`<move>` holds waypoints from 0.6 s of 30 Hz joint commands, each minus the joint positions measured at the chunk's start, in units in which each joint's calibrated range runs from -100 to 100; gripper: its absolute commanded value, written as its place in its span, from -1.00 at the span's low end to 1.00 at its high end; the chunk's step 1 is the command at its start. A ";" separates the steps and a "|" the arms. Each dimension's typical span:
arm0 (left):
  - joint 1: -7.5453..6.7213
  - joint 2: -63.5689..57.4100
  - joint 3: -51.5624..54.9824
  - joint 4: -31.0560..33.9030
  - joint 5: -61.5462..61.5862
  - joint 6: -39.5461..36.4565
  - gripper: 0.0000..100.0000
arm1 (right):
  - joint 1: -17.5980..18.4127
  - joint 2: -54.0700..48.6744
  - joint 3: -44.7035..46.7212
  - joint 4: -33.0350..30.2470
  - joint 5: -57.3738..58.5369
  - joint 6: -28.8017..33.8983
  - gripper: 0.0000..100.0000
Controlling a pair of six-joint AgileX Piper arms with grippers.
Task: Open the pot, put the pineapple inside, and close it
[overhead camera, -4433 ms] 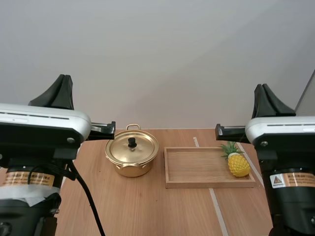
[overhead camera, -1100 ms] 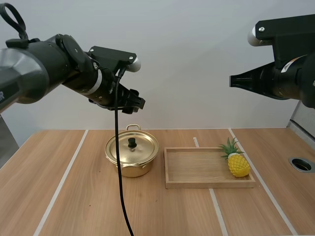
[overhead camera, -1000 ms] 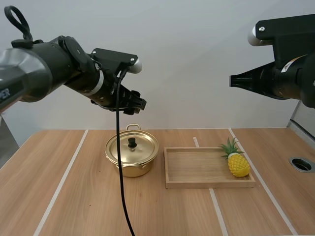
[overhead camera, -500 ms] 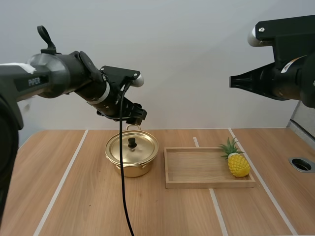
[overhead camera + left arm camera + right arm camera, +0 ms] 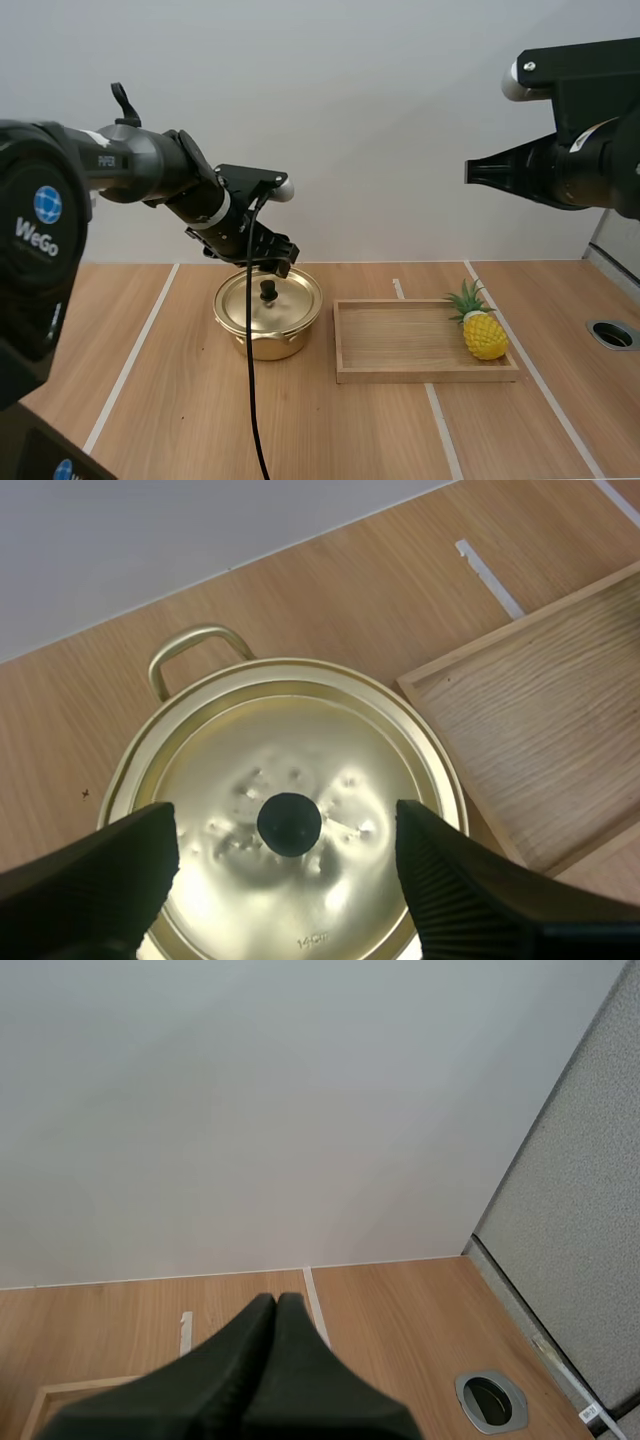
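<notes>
I'm looking at a light wooden table [image 5: 180, 400] with pale strips [image 5: 125, 370] running toward me, a plain grey-white wall [image 5: 350, 120] behind it, and a round metal port [image 5: 612, 334] set into the top at the right edge of the high view.

The gold pot [image 5: 262, 345] sits left of centre with its lid [image 5: 295, 303] on and the black knob [image 5: 268, 291] upright. Just to its right is the wooden tray [image 5: 400, 373], and the pineapple [image 5: 485, 337] lies at the tray's right end, leaves toward the wall.

My left gripper [image 5: 272, 265] hangs just over the lid. In the left wrist view its fingers [image 5: 120, 855] are spread wide on either side of the knob, touching nothing. My right gripper [image 5: 470, 172] is high at the upper right, clenched into one wedge on nothing.

Compared with half a second ago, the left gripper has dropped closer to the knob. The right arm, pot, tray and pineapple are unchanged.
</notes>
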 commanded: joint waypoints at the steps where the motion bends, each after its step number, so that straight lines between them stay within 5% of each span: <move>1: -0.18 1.39 0.17 -1.07 -1.17 0.35 1.00 | -0.23 -0.20 -0.45 0.19 -0.11 -0.14 -1.00; 18: -0.18 7.14 0.30 -1.21 -4.62 1.36 1.00 | -0.23 -0.20 -0.45 0.19 0.91 -0.14 -1.00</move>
